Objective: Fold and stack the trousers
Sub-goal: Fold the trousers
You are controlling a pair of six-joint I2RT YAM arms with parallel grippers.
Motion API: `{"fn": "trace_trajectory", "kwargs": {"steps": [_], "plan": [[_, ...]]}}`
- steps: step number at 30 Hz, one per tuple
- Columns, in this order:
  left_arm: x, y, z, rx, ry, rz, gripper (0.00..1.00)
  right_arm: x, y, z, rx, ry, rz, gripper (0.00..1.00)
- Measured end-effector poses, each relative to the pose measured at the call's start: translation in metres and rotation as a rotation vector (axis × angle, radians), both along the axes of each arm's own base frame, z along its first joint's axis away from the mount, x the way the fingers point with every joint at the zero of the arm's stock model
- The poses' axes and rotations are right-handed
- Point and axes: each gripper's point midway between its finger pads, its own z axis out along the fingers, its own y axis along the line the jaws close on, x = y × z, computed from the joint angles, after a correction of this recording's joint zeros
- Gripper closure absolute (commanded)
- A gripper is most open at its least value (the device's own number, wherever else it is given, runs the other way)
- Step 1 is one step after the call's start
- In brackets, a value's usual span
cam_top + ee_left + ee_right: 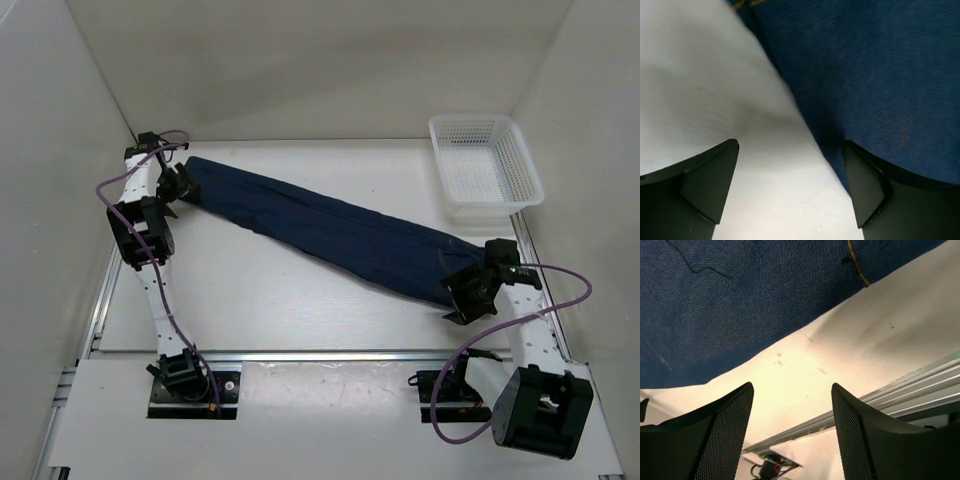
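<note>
The trousers [340,233] are dark navy jeans, lying as one long narrow strip that runs diagonally from the back left to the front right of the table. My left gripper [176,186] is at their back-left end, open. In the left wrist view bare table lies between the jaws of the left gripper [790,187], and its right finger [865,185] sits at the edge of the trousers [875,75]. My right gripper [468,292] is at the front-right end, open and empty. In the right wrist view the right gripper [792,427] hangs just off the hem of the trousers [740,305].
A white mesh basket [485,165] stands at the back right corner. White walls close in the table on the left, back and right. An aluminium rail [330,353] runs along the front edge, seen in the right wrist view as the rail [900,395].
</note>
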Motion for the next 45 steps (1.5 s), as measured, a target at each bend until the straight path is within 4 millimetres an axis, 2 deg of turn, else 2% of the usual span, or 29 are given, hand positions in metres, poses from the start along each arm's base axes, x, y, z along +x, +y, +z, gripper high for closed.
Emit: {"fn": "trace_trajectory", "kwargs": {"steps": [1, 5, 6, 7, 9, 10, 14, 15, 17, 19, 22, 25, 28, 31, 32, 33, 34, 35, 36, 37, 38, 39, 41, 43, 44, 45], "plan": [[0.004, -0.001, 0.004, -0.007, -0.018, -0.003, 0.05, 0.0, 0.002, -0.002, 0.015, 0.006, -0.01, 0.31], [0.014, -0.003, 0.006, -0.022, -0.046, -0.004, 0.24, 0.006, 0.003, -0.016, 0.045, 0.026, -0.056, 0.33], [0.017, -0.003, 0.003, -0.027, -0.048, -0.004, 0.33, 0.008, 0.002, -0.019, 0.044, 0.033, -0.069, 0.35], [0.019, -0.003, 0.0, -0.032, -0.048, -0.004, 0.51, 0.01, 0.0, -0.023, 0.038, 0.041, -0.078, 0.36], [0.024, -0.004, -0.002, -0.041, -0.056, 0.0, 0.73, 0.017, -0.005, -0.03, 0.019, 0.048, -0.094, 0.41], [0.025, -0.005, -0.004, -0.046, -0.058, 0.0, 0.9, 0.021, -0.007, -0.035, 0.008, 0.053, -0.102, 0.43], [0.027, -0.007, -0.004, -0.06, -0.061, 0.0, 0.9, 0.037, -0.019, -0.053, -0.038, 0.093, -0.124, 0.65], [0.027, -0.007, -0.004, -0.06, -0.061, 0.001, 0.9, 0.042, -0.022, -0.054, -0.051, 0.102, -0.123, 0.81], [0.026, -0.007, -0.004, -0.059, -0.061, 0.001, 0.9, 0.056, -0.029, -0.052, -0.082, 0.101, -0.117, 1.0], [0.025, -0.005, -0.002, -0.055, -0.057, 0.005, 0.9, 0.078, -0.039, -0.04, -0.124, 0.059, -0.103, 1.0], [0.021, -0.005, 0.004, -0.056, -0.053, 0.007, 0.9, 0.109, -0.054, -0.007, -0.199, -0.052, -0.077, 1.0], [0.018, -0.005, 0.022, -0.071, -0.067, 0.013, 0.9, 0.123, -0.059, 0.032, -0.242, -0.159, -0.044, 1.0], [0.016, -0.005, 0.047, -0.078, -0.1, 0.014, 0.9, 0.119, -0.06, 0.058, -0.266, -0.214, -0.016, 1.0], [0.012, -0.004, 0.071, -0.071, -0.133, 0.014, 0.9, 0.104, -0.058, 0.062, -0.27, -0.198, 0.004, 1.0], [0.006, -0.004, 0.075, -0.065, -0.132, 0.016, 0.9, 0.098, -0.057, 0.06, -0.271, -0.186, 0.008, 0.97], [-0.003, -0.004, 0.077, -0.058, -0.119, 0.02, 0.9, 0.09, -0.058, 0.057, -0.275, -0.17, 0.008, 0.89], [-0.014, -0.002, 0.077, -0.052, -0.099, 0.028, 0.87, 0.081, -0.058, 0.053, -0.277, -0.153, 0.007, 0.75], [-0.026, 0.0, 0.074, -0.045, -0.078, 0.038, 0.72, 0.071, -0.057, 0.049, -0.28, -0.135, 0.008, 0.43], [-0.04, 0.005, 0.071, -0.029, -0.052, 0.048, 0.47, 0.06, -0.059, 0.044, -0.29, -0.116, 0.001, 0.3], [-0.054, 0.011, 0.065, -0.017, -0.019, 0.065, 0.22, 0.05, -0.061, 0.042, -0.304, -0.099, 0.0, 0.23], [-0.068, 0.018, 0.06, -0.008, 0.011, 0.086, 0.0, 0.04, -0.062, 0.04, -0.313, -0.088, -0.002, 0.14], [-0.08, 0.025, 0.055, 0.002, 0.037, 0.11, 0.0, 0.033, -0.064, 0.041, -0.324, -0.084, -0.007, 0.12], [-0.093, 0.04, 0.05, 0.018, 0.067, 0.149, 0.0, 0.025, -0.067, 0.046, -0.341, -0.087, -0.012, 0.12], [-0.095, 0.051, 0.052, 0.037, 0.066, 0.167, 0.0, 0.022, -0.069, 0.052, -0.353, -0.087, -0.016, 0.23], [-0.093, 0.054, 0.057, 0.046, 0.057, 0.167, 0.04, 0.022, -0.07, 0.056, -0.359, -0.089, -0.014, 0.3], [-0.087, 0.054, 0.065, 0.057, 0.04, 0.159, 0.2, 0.024, -0.071, 0.062, -0.366, -0.098, -0.013, 0.6]]}}
